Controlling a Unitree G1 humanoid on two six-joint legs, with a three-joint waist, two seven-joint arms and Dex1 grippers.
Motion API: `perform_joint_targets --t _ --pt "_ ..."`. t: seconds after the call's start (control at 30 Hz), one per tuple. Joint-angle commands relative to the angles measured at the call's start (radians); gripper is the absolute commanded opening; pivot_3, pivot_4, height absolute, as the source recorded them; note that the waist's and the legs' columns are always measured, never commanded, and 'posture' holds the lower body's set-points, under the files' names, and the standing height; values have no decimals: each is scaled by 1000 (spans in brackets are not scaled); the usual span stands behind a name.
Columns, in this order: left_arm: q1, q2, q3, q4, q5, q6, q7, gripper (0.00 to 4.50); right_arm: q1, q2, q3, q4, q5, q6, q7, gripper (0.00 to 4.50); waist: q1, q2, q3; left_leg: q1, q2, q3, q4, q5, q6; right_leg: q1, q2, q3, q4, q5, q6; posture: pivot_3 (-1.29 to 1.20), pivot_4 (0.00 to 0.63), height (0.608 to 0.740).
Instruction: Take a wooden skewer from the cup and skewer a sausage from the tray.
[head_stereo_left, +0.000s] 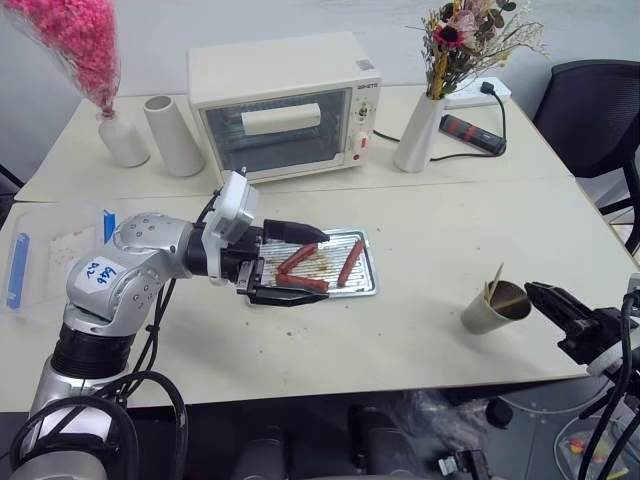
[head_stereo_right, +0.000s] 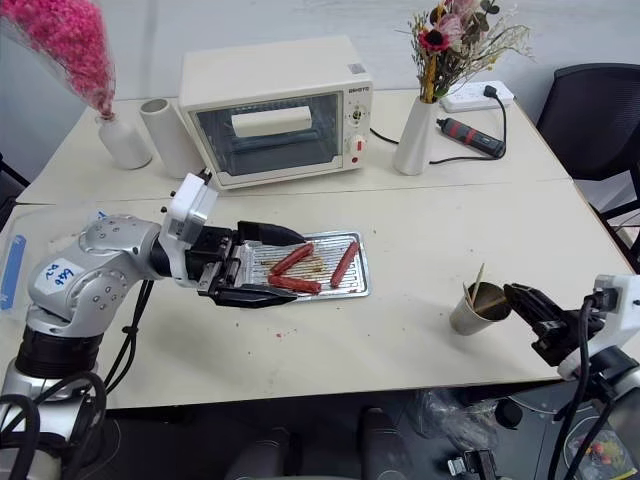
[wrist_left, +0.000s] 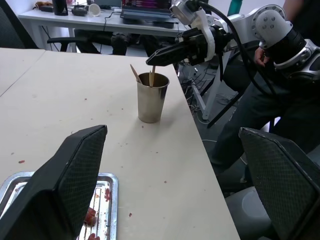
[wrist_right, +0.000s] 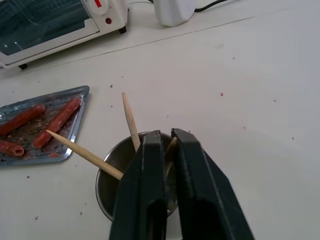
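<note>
1. The left gripper (head_stereo_left: 290, 262) is seen spread to its widest, nothing held between the two black fingers (wrist_left: 70, 175). It is pointed sideways over the near-left end of the tray (head_stereo_left: 362, 284), one finger above the tray's far edge, the other along its near edge.
2. Three sausages are noted on the tray. The nearest sausage (head_stereo_left: 301, 282) lies just inside the lower finger of the left gripper; whether it is touched cannot be told. A second is found between the two fingers, angled; a third (head_stereo_left: 350, 262) lies just past the fingertips, toward the tray's right end.
3. Brown grease stains are seen on the ribbed tray bottom, red crumbs on the table (head_stereo_left: 450, 230) beside it.
4. The cup (head_stereo_left: 494, 307) is placed well apart from the left gripper, to its right, near the table's front edge, and directly in front of the right gripper (head_stereo_left: 536, 292).
5. The right gripper is seen closed, its fingertips at the cup's rim. In the right wrist view a wooden skewer (wrist_right: 171, 148) is seen pinched between the tips, above the cup mouth.
6. Two further sticks (wrist_right: 131, 121) are leaned in the cup, beside the closed fingers and clear of them.
</note>
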Motion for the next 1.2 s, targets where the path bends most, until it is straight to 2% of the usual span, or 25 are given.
perform_joint_targets --t 0.03,0.07,0.13,0.3,0.4,0.53,0.67,0.73,0.8,0.9,1.03,1.13,1.2 --pt "-22 -2 14 -1 3 -19 -7 4500 4 -28 -7 2 39 -35 -24 362 0 0 0 0 0 0 0 0 0 0 0 0 0 0 0 0 150 740" --pt "-23 -3 14 0 4 -20 -7 4500 5 -33 -7 2 50 -39 -29 362 0 0 0 0 0 0 0 0 0 0 0 0 0 0 0 0 150 740" --pt "-25 -8 11 3 8 -23 -7 4500 7 -43 -9 5 71 -47 -36 6 0 0 0 0 0 0 0 0 0 0 0 0 0 0 0 0 150 740" --pt "-33 -19 5 15 16 -33 -8 4500 15 -84 -13 0 108 -55 -66 6 0 0 0 0 0 0 0 0 0 0 0 0 0 0 0 0 150 740" --pt "-36 -22 5 19 18 -37 -10 4500 4 -153 -62 12 179 -41 -84 6 0 0 0 0 0 0 0 0 0 0 0 0 0 0 0 0 150 740" --pt "-46 -24 16 25 18 -39 -9 4500 -22 -364 -185 76 353 15 -65 6 0 0 0 -1 0 0 0 0 1 0 0 0 -1 0 0 0 150 740" --pt "-47 -33 32 24 21 -43 20 4500 -90 -608 -277 220 474 80 52 6 0 -2 1 -1 0 1 0 0 1 0 0 0 -3 0 0 0 150 740" --pt "-42 -41 45 17 22 -48 45 4500 -188 -716 -236 328 498 71 69 6 -2 -3 2 -1 1 1 1 0 1 0 1 0 -3 0 0 0 150 740" --pt "-37 -53 63 6 21 -48 85 4500 -325 -767 -105 401 561 23 25 6 -3 -5 2 -1 1 2 0 1 3 0 1 1 -5 0 0 0 150 740" --pt "-26 -64 85 -12 25 -52 137 4500 -478 -760 56 424 614 -10 -31 6 -1 -7 1 -1 3 2 0 1 2 0 3 1 -6 0 -1 0 150 740" --pt "-19 -80 120 -45 14 -42 216 4500 -635 -663 241 398 729 -48 -130 6 0 -7 1 -2 3 2 0 1 2 -4 2 2 -5 0 1 0 150 740" --pt "7 -96 150 -98 16 -35 304 4500 -759 -456 459 371 752 -86 -261 6 -3 -8 1 -5 4 2 2 1 2 -11 -1 2 -1 2 3 0 150 740" --pt "30 -107 173 -125 14 -32 357 4500 -813 -339 535 385 784 -109 -351 6 -2 -8 1 -6 4 4 1 1 2 -12 -2 4 0 3 4 0 150 740"
